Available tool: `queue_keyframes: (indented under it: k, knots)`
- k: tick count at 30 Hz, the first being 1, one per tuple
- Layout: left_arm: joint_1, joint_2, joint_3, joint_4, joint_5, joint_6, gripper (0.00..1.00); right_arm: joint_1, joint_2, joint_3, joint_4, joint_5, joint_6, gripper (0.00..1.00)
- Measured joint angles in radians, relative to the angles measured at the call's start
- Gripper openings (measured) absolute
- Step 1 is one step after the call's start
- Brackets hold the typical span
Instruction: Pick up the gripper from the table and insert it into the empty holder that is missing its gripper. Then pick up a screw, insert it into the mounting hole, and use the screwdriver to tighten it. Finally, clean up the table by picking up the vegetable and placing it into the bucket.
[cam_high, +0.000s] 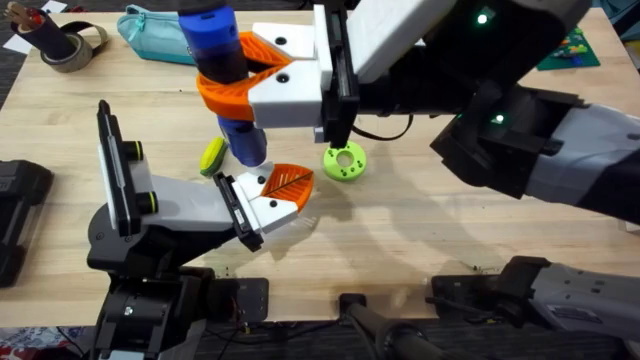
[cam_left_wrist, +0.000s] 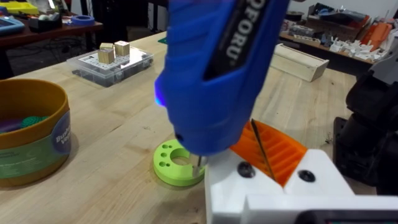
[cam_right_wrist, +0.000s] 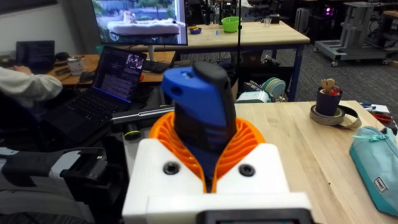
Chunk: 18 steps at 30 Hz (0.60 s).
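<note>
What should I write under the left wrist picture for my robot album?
A blue screwdriver points its tip down by the white holder with the orange ribbed gripper, beside a green ring and the bucket.

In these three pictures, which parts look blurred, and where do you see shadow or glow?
Overhead: the right arm close under the camera looms dark and blurred; soft shadows fall on the table. Left wrist: the screwdriver is near and soft, with a blue glow at its side. Right wrist: the monitor behind glows bright.

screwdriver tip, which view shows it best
The left wrist view: the blue screwdriver's metal tip sits right beside the white block's edge. Overhead shows the screwdriver body from above, tip hidden. The right wrist view shows its back end between orange fingers.
</note>
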Motion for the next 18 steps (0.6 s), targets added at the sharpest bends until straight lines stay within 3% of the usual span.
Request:
queue_keyframes:
  k: [18]
  knots:
    - [0.000,0.001,0.000,-0.021,-0.001,-0.003,0.011,0.000,0.015,0.023,0.033,-0.024,0.060,0.038]
